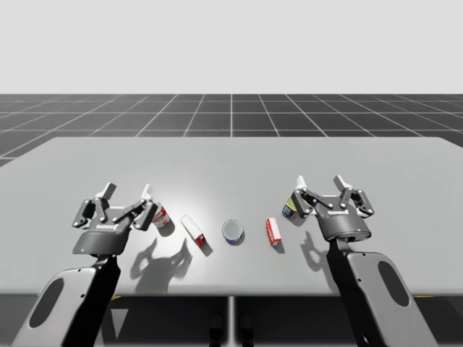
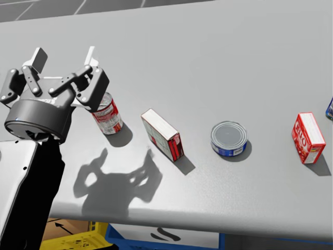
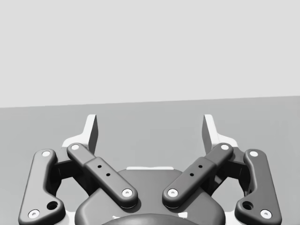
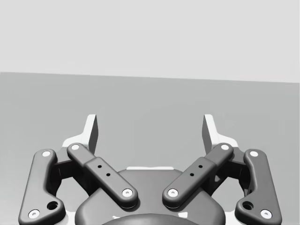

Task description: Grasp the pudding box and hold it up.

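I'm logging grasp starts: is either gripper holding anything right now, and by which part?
Nothing is held. My left gripper and right gripper both stand open, with bare table showing between their fingers.

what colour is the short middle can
The short can: blue sides, grey top; head view shows it best.
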`<state>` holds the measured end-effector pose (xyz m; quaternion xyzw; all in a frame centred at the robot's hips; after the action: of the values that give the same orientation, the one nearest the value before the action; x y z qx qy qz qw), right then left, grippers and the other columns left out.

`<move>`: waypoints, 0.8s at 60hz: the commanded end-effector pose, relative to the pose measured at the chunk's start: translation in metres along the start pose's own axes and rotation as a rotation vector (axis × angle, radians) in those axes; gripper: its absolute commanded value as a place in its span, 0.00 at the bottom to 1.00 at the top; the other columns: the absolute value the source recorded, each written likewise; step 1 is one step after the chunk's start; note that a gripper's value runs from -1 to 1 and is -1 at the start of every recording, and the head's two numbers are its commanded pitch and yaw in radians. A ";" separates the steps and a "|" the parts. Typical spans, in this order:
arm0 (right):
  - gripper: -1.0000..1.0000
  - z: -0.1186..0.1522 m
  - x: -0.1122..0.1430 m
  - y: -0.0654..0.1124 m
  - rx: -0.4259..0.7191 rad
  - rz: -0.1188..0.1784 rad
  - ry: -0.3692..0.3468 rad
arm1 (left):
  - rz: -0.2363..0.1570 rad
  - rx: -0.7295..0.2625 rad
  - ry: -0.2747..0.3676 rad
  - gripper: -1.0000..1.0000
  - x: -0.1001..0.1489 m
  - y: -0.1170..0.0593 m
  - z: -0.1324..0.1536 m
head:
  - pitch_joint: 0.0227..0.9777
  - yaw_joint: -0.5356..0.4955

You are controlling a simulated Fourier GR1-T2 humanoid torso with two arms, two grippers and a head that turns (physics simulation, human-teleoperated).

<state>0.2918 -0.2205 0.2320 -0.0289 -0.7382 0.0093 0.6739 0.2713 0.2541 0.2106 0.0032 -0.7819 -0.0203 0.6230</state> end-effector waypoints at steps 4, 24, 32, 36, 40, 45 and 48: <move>0.00 0.000 -0.002 0.001 -0.003 0.004 0.007 | 0.050 -0.092 0.022 0.00 0.025 -0.012 0.022 | 0.89 0.71; 0.00 0.000 -0.002 0.001 -0.007 0.001 0.009 | 0.073 -0.345 0.222 0.00 0.029 -0.015 0.078 | 0.88 0.73; 0.00 -0.001 -0.002 0.001 -0.007 0.000 0.009 | 0.094 -0.429 0.296 0.00 0.016 -0.014 0.092 | 0.88 0.74; 0.00 -0.001 -0.002 0.001 -0.008 0.000 0.008 | 0.094 -0.452 0.318 0.00 0.010 -0.014 0.095 | 0.88 0.74; 0.00 0.000 -0.002 0.001 -0.007 0.000 0.008 | 0.082 -0.475 0.336 0.00 0.001 -0.016 0.099 | 0.88 0.74; 0.00 -0.001 -0.002 0.001 -0.007 0.000 0.007 | 0.073 -0.494 0.361 0.00 -0.010 -0.019 0.101 | 0.88 0.74; 0.00 -0.001 -0.002 0.001 -0.007 0.000 0.007 | 0.066 -0.509 0.384 0.00 -0.019 -0.022 0.102 | 0.88 0.74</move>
<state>0.2926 -0.2199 0.2299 -0.0314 -0.7357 0.0066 0.6766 0.1810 0.2430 0.1918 -0.1626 -0.6453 -0.1730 0.7261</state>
